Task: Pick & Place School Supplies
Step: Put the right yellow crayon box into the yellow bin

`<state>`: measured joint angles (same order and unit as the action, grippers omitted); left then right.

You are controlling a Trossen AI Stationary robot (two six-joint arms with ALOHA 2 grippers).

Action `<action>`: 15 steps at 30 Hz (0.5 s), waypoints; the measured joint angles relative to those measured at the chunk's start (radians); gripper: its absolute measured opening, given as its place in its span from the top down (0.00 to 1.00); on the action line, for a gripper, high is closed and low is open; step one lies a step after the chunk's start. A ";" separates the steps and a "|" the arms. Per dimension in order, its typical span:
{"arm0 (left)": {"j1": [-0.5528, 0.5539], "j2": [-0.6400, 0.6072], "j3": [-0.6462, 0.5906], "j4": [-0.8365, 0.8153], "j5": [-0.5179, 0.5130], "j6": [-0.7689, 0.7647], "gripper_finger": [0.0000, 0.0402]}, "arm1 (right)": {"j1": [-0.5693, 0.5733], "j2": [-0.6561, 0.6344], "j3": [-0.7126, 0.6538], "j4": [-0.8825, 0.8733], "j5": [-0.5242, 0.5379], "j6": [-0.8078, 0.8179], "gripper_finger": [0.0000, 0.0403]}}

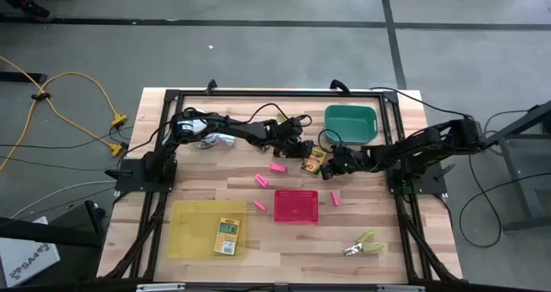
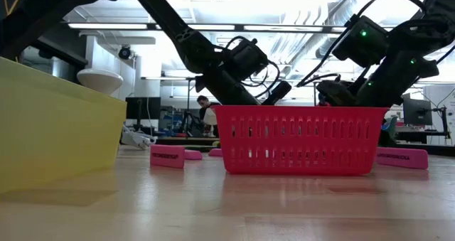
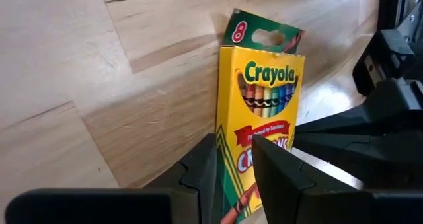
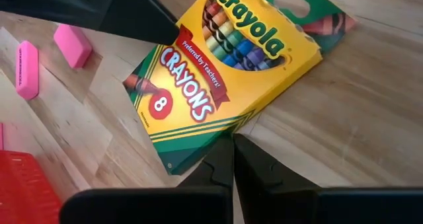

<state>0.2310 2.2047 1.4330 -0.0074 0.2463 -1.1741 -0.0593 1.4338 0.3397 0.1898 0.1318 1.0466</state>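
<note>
A: Where is the crayon box (image 1: 316, 160) relative to the red basket (image 1: 296, 205)?

B: It lies on the wooden table (image 1: 379, 214) just beyond the basket's far right corner, between the two grippers. A second crayon box (image 1: 227, 236) lies in the yellow tray (image 1: 188, 229), to the basket's left.

A: What is the left gripper (image 3: 232, 163) doing?

B: It sits at the first box, on the far side of the basket. The left wrist view shows its two dark fingers (image 3: 281, 171) partly apart with the lower end of the box wedged between them, so it grips the box by its edge.

A: And the right gripper (image 4: 232, 159)?

B: It is right beside the same box, on the side nearer the green tray (image 1: 351, 124). Its fingers are pressed together with nothing between them, the tips at the box's green edge.

A: Anything else around the basket?

B: Pink erasers: one (image 1: 277, 166) beyond it, one (image 1: 262, 181) beyond its left corner, one (image 1: 259, 206) beside its left side, one (image 1: 336, 197) beside its right side. A green-handled tool (image 1: 363, 244) lies nearer the front edge, to the basket's right.
</note>
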 joint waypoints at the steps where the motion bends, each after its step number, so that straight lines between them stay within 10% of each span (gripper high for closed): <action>1: 0.000 0.000 0.000 -0.007 -0.005 0.003 0.77 | 0.000 0.000 0.000 0.000 0.000 0.000 1.00; 15: -0.009 0.000 -0.004 0.048 0.004 -0.015 0.77 | 0.000 0.006 0.054 -0.017 -0.011 -0.049 1.00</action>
<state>0.2223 2.2044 1.4287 0.0403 0.2505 -1.1886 -0.0589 1.4395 0.3934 0.1724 0.1210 0.9977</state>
